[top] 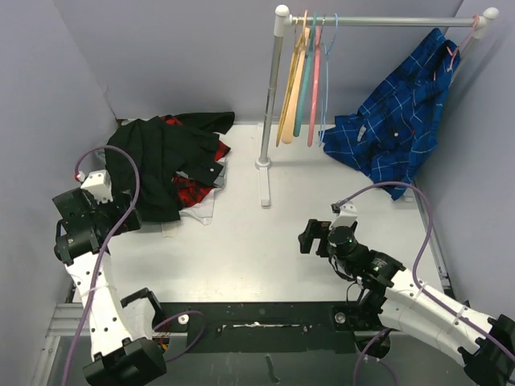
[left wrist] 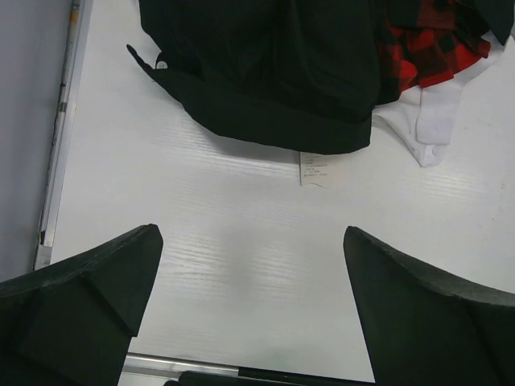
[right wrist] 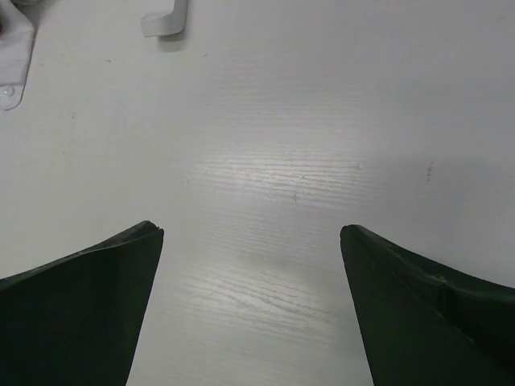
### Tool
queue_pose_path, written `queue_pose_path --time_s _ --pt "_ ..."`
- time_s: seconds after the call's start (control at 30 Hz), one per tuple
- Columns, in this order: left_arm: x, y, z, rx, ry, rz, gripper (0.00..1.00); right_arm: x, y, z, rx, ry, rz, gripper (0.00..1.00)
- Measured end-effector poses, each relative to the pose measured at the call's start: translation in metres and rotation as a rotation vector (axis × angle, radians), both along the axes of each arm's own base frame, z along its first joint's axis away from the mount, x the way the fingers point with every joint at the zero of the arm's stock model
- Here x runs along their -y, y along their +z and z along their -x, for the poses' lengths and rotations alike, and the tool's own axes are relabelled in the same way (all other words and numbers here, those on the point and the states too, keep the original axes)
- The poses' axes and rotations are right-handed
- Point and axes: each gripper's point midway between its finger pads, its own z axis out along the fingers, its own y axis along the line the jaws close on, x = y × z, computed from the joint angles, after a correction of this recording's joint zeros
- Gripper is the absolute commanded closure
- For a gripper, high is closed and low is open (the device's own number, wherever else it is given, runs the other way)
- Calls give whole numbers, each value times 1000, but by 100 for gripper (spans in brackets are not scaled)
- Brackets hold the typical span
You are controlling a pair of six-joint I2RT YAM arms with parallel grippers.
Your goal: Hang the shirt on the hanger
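Toward the far left corner of the tabletop (top: 265, 265), the shirt (top: 153, 157) lies in a crumpled heap. It is matte black, soft and loosely folded, and it covers part of a red-and-black checked garment (top: 191, 190) and a white cloth (top: 203, 211). A pale care label (left wrist: 320, 170) pokes out at its near hem. The hanger (top: 325, 96), a thin light-blue wire shape, hangs by its hook from the grey metal rail (top: 378, 21) at the far edge. It is last in a bunch of hangers, just beside a pink hanger (top: 315, 88). A blue plaid shirt (top: 394, 121) droops from the rail's right end. By the look of it the task has not begun: shirt and hanger are well apart, neither is held, and all the fetching and threading remains. The left gripper (left wrist: 249, 241) hovers over bare white wood-grain surface on the near side of the shirt's hem, jaws released wide with nothing between them. The right gripper (right wrist: 251, 233) is likewise spread and empty over bare tabletop, near the rack's white foot (right wrist: 165, 20).
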Motion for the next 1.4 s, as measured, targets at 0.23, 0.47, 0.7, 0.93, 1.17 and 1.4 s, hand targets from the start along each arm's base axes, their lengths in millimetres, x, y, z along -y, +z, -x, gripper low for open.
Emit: queue_pose_path --time_s 0.23,0.47,0.7,0.93,1.17,1.4 --pt "-14 -20 -4 -104 76 27 2 -11 4 4 34 116 6 2" --pt "-19 12 -9 -33 -178 -214 8 -23 0 12 89 243 -12 2" --pt "13 -1 -18 -82 -690 -439 11 -30 -6 12 75 272 -10 2" --pt "38 -102 -6 -271 -1080 -616 9 -32 -15 14 58 267 -31 2" --pt "39 -125 -39 -258 -1138 -724 11 -31 -10 10 79 246 -42 2" --pt "32 -136 -69 -237 -1121 -795 89 -30 -13 9 73 237 -31 2"
